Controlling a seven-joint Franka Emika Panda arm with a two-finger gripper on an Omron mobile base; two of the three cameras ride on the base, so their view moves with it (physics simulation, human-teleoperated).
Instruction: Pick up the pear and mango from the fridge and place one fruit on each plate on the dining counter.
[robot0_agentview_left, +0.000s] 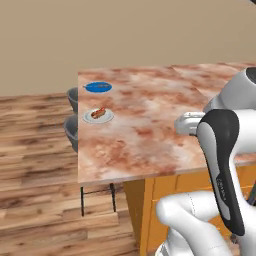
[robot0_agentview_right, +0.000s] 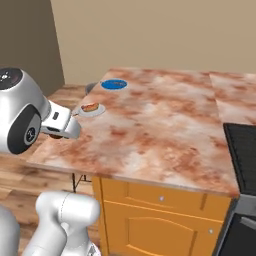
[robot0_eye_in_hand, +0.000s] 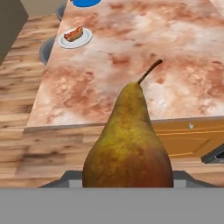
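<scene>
A brownish-yellow pear (robot0_eye_in_hand: 127, 144) with a curved stem stands large in the hand view, and my gripper (robot0_agentview_right: 58, 133) is shut on it, its fingertips hidden behind the fruit. The hand hovers in front of the near edge of the dining counter (robot0_agentview_left: 150, 140). Far across the marbled top lies a hot dog, resting on a pale plate (robot0_agentview_left: 90, 119). Behind it sits a bright blue plate (robot0_agentview_left: 98, 87) with nothing on it. The same hot dog and pale plate (robot0_eye_in_hand: 86, 39) show at the hand view's upper left. The fridge is out of view.
Two grey round stools (robot0_agentview_left: 71, 130) stand at the counter's far left edge over the wooden floor. A black cooktop (robot0_agentview_right: 242, 150) occupies the counter's right end. Orange cabinet fronts (robot0_agentview_right: 150, 220) run below the near edge.
</scene>
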